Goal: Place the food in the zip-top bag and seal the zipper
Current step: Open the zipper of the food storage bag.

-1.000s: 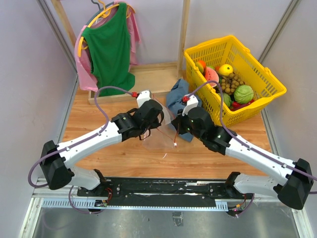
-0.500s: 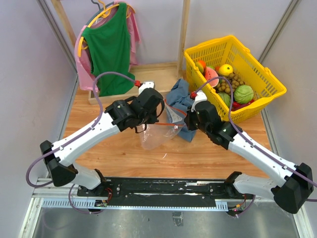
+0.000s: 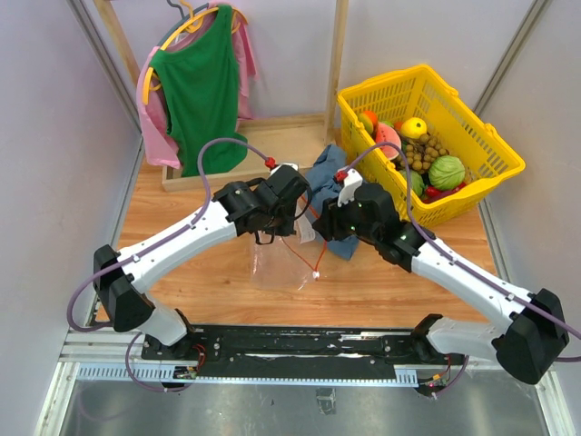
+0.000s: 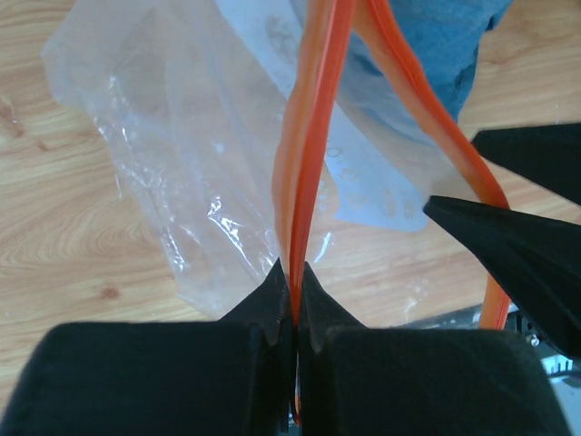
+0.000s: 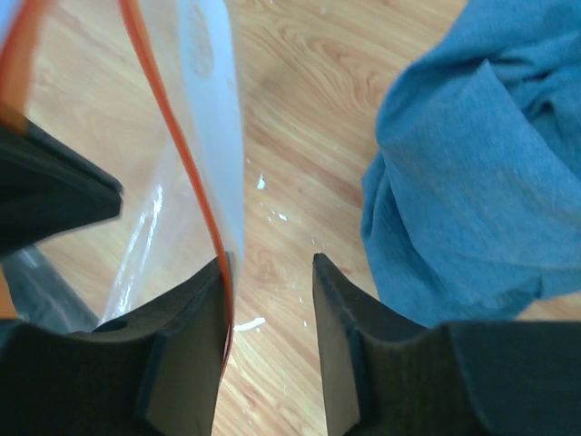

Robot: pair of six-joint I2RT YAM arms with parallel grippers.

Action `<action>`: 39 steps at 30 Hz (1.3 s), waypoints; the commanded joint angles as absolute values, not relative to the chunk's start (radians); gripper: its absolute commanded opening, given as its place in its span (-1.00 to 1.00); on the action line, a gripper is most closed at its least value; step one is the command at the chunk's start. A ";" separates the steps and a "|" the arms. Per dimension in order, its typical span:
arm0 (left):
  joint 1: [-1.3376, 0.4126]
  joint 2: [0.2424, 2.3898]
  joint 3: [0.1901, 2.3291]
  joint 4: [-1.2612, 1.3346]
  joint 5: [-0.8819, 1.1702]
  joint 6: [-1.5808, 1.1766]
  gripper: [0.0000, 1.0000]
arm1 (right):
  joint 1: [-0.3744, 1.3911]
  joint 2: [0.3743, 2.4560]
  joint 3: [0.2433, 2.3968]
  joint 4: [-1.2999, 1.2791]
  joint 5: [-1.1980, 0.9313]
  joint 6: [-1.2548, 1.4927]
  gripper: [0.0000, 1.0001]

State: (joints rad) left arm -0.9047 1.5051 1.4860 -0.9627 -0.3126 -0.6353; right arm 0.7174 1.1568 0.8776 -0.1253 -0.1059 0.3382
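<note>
The clear zip-top bag [image 3: 277, 263] hangs over the table between my arms, and no food shows inside it. My left gripper [image 3: 289, 213] is shut on its red-orange zipper [image 4: 309, 163], pinching one strip at its fingertips [image 4: 295, 272]. My right gripper [image 5: 270, 263] is open; one zipper strip [image 5: 177, 136] runs along the inside of its left finger, between the jaws. The two strips part toward the right gripper. The food, including a green cabbage [image 3: 446, 172] and a yellow fruit [image 3: 414, 127], lies in the yellow basket.
The yellow lattice basket [image 3: 486, 136] stands at the back right. A blue-grey cloth [image 3: 325, 177] lies crumpled behind the grippers, right of the right gripper's fingers [image 5: 481, 173]. A green shirt [image 3: 200, 91] hangs on a wooden rack at the back left.
My left gripper has turned with the zipper in it. The right gripper went toward the basket, then back left beside the left one. The bag now hangs lower between them.
</note>
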 commanded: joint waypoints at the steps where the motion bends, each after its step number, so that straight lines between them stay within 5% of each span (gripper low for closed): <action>1: -0.899 1.495 1.470 -0.923 -0.250 -0.602 -0.99 | 0.698 1.186 0.874 0.022 -0.152 0.345 -0.14; 3: -0.899 1.489 1.469 -0.921 -0.241 -0.597 -1.00 | 0.697 1.212 0.886 0.043 -0.154 0.359 -0.13; 9: -0.899 1.459 1.470 -0.977 -0.304 -0.608 -0.99 | 0.692 1.246 0.908 -0.045 -0.002 0.393 -0.97; 24: -0.858 1.409 1.462 -1.029 -0.391 -0.586 -0.99 | 0.575 1.254 0.909 -0.208 0.015 0.372 -0.98; 30: -0.854 1.437 1.447 -0.939 -0.335 -0.625 -0.99 | 0.575 1.230 0.984 -0.208 -0.166 0.284 -0.61; 39: -0.854 1.561 1.547 -1.051 -0.422 -0.688 -0.99 | 0.573 1.180 1.137 -0.362 -0.236 0.188 0.20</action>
